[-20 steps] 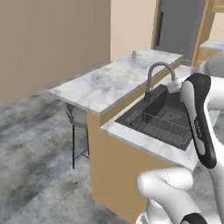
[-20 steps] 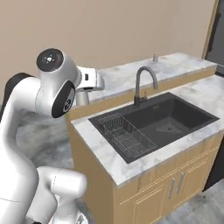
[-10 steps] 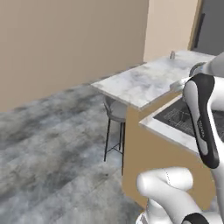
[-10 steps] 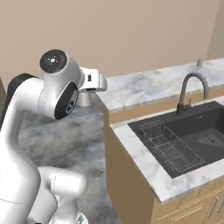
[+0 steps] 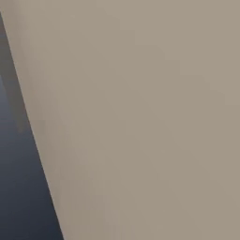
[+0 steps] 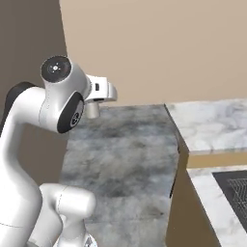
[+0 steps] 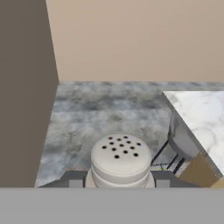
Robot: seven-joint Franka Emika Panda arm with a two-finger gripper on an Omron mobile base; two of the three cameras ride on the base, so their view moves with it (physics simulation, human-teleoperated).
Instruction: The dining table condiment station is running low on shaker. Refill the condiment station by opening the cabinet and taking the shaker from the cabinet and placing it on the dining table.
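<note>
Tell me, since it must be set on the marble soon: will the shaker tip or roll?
The shaker looks rigid and small, probably light. Its round body would likely roll if laid sideways. Held between the pincer tips, it seems steady upright.

Beige wall (image 6: 159, 48) – mottled grey floor (image 6: 125, 159) – grey stool (image 7: 183, 142).

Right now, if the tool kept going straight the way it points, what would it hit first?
Probably the grey floor, then the beige wall behind it; depth is unclear. The tool holds the shaker, and the dining table lies off to the right.
</note>
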